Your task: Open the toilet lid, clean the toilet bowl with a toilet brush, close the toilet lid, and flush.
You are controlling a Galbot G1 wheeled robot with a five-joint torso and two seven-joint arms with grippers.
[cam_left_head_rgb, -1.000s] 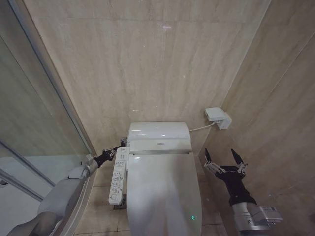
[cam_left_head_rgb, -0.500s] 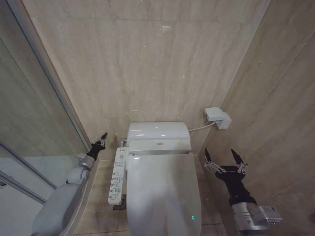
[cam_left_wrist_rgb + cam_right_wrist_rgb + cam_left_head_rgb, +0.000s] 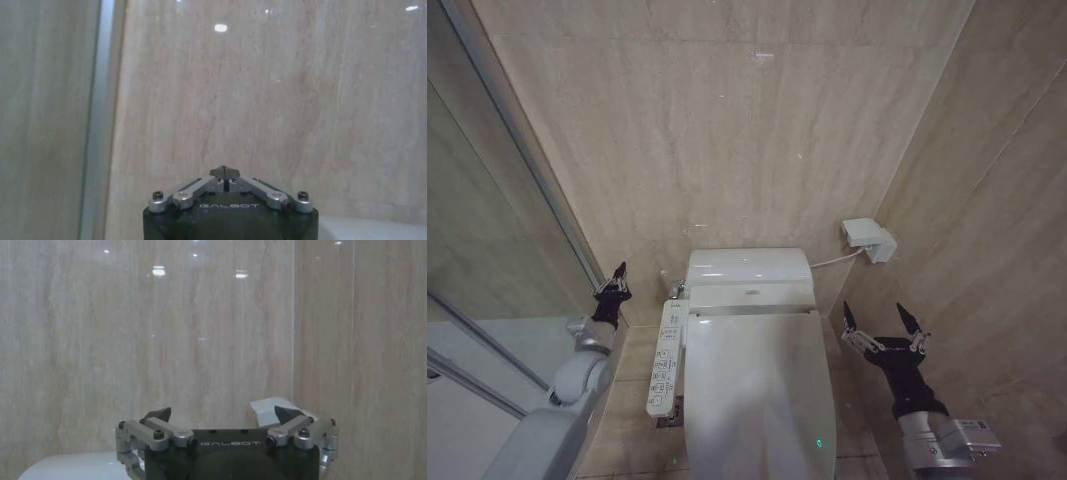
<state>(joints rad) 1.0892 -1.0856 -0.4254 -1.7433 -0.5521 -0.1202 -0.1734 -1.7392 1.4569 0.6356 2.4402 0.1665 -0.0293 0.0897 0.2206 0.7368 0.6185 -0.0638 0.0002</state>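
Observation:
The white toilet lid (image 3: 762,390) lies closed over the toilet, with a small green light near its front. The toilet bowl is hidden beneath it and the toilet brush is out of view. My left gripper (image 3: 615,276) is shut with nothing in it, raised to the left of the toilet near the glass partition; its closed tips (image 3: 225,173) point at the tiled wall. To the right of the toilet my right gripper (image 3: 883,318) stands open and empty, its fingers (image 3: 157,416) spread wide toward the wall.
A white control panel (image 3: 665,357) with buttons runs along the toilet's left side. The white tank cover (image 3: 749,268) sits behind the lid. A white socket box (image 3: 869,240) with a cable is on the right wall. A glass partition (image 3: 497,250) closes the left side.
My left arm has pulled away from the control panel, moving left and up toward the glass partition. The right arm and the lid have not moved.

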